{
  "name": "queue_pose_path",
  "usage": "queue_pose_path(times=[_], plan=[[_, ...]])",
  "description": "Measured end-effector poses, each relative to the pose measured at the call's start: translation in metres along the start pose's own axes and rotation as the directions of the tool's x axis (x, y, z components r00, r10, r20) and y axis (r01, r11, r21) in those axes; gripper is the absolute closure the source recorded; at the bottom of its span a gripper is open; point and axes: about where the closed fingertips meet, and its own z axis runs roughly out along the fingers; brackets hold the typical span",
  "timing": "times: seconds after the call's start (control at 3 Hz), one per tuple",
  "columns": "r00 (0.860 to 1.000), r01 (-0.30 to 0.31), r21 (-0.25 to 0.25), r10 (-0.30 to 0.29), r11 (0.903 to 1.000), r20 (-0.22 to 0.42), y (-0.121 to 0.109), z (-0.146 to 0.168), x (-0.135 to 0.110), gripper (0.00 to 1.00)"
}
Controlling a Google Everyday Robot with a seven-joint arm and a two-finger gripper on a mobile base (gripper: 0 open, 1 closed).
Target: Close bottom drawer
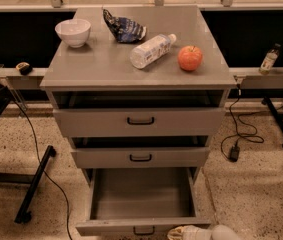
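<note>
The bottom drawer [142, 199] of the grey cabinet is pulled far out, its deep grey box empty. Its plain front [106, 227] with a small black handle [144, 230] lies at the lower edge of the view. My gripper [181, 232] shows as a pale tip at the bottom edge, just right of the handle and against the drawer front. The arm behind it runs off to the lower right. The two drawers above, the middle [140, 157] and the top [140, 121], stand slightly out.
On the cabinet top [96, 66] are a white bowl [73, 32], a crumpled chip bag [123, 28], a lying water bottle [152, 49] and an apple [190, 58]. Cables and a black stand leg [35, 185] lie on the speckled floor at either side.
</note>
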Motion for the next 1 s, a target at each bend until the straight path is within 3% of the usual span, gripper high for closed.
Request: queue_pose_path(times=[0.33, 1.0], plan=[[1.000, 0.006, 0.016, -0.006, 0.9999, 0.000, -0.004, 0.003, -0.001, 1.00], [0.999, 0.014, 0.178, -0.019, 0.9839, 0.026, -0.049, 0.026, -0.004, 1.00]])
